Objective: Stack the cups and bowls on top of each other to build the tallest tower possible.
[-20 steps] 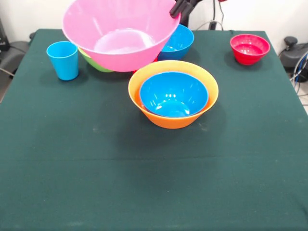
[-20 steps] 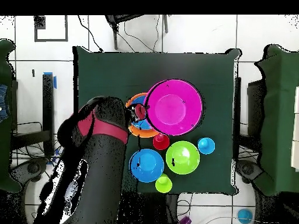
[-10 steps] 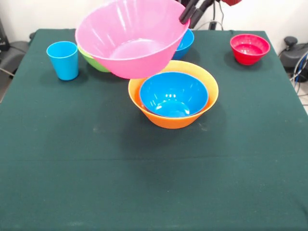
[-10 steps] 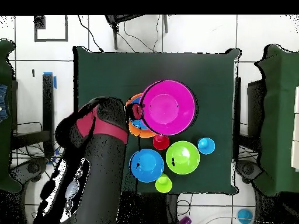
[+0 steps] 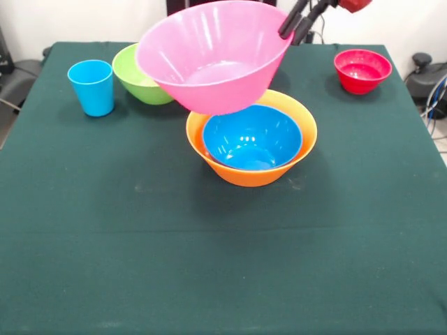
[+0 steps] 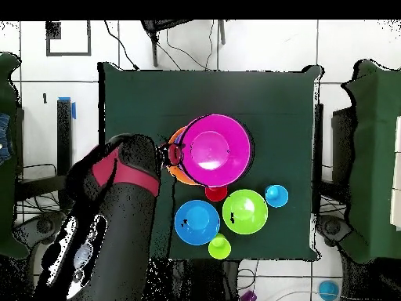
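Observation:
My gripper (image 5: 292, 32) is shut on the far right rim of the large pink bowl (image 5: 213, 59) and holds it tilted in the air. The pink bowl hangs just above and slightly to the left of the orange bowl (image 5: 248, 174), which has a blue bowl (image 5: 251, 136) nested in it. From overhead, the pink bowl (image 6: 213, 150) covers nearly all of the orange bowl (image 6: 181, 175), with the gripper (image 6: 172, 153) at its left rim. A lime green bowl (image 5: 140, 73), a light blue cup (image 5: 91, 87) and a small red bowl (image 5: 362, 70) stand apart on the table.
Overhead, a red cup (image 6: 216, 191), a second blue bowl (image 6: 196, 222), the green bowl (image 6: 245, 212), the light blue cup (image 6: 276, 196) and a lime green cup (image 6: 220, 248) cluster near the robot's side of the green table (image 6: 141, 94). The arm (image 6: 117, 212) covers the table's lower left.
The pink bowl has travelled right in the front view with the gripper, from over the back bowls to above the orange bowl. The green bowl now mostly shows.

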### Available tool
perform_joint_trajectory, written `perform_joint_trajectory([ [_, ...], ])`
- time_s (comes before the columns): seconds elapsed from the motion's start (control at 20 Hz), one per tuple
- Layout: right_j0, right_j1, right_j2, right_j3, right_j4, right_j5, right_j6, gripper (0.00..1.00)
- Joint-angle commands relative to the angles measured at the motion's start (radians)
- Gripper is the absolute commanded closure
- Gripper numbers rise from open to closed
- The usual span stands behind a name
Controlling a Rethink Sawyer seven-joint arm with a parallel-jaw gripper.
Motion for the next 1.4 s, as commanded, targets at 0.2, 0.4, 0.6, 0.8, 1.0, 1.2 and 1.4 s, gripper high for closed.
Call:
perform_joint_trajectory([
  [0.2,0.043,0.068,0.01,0.057,0.024,-0.14,0.272,1.0],
  [0.4,0.055,0.082,0.0,0.049,0.026,-0.151,0.283,1.0],
  [0.6,0.061,0.098,-0.004,0.028,0.027,-0.149,0.275,1.0],
  [0.8,0.058,0.106,-0.001,0.008,0.033,-0.139,0.253,1.0],
  [1.0,0.045,0.109,0.014,-0.003,0.035,-0.136,0.223,1.0],
  [1.2,0.037,0.117,0.023,-0.015,0.035,-0.144,0.214,1.0],
  [1.4,0.03,0.126,0.026,-0.02,0.04,-0.165,0.226,1.0],
])
